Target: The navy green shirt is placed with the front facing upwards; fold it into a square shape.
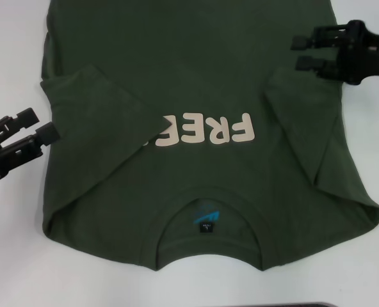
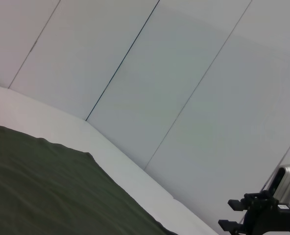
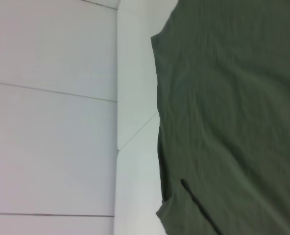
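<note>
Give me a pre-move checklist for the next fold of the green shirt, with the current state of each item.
1. Navy green shirt front up, cream lettering visible: ok.
2. Both sleeves folded inward over the body: ok; the left sleeve flap hides the last part of the lettering.
3. Left gripper open and free of cloth, at the shirt's left edge: ok.
4. Right gripper open and holding nothing, above the shirt's right side: ok.
5. Collar and neck label lying flat at the near edge: ok.
6. Far hem flat and aligned: cannot tell; it runs out of the head view.
</note>
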